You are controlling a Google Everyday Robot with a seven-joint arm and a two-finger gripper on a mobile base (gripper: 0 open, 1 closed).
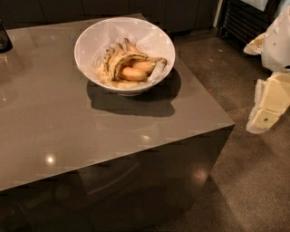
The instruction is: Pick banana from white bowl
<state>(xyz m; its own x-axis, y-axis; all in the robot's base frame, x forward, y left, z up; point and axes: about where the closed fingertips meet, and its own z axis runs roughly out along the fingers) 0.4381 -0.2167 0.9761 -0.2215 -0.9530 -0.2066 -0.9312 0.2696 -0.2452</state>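
Observation:
The white bowl [90, 38] stands on the far part of a grey table [68, 122]. Inside it, the long curved pale-yellow banana [123, 59] with dark streaks arches over the pile. Two plumper orange-yellow bananas [133, 74] lie beside and under it. My gripper [267, 108] shows as white and cream parts at the right edge of the view. It is off the table, over the floor, well to the right of the bowl and apart from it. It holds nothing that I can see.
The table's right edge [204, 86] runs between the bowl and the gripper. A dark object [4, 38] stands at the far left of the table. Dark cabinets [136, 9] line the back. The floor [253, 172] lies to the right.

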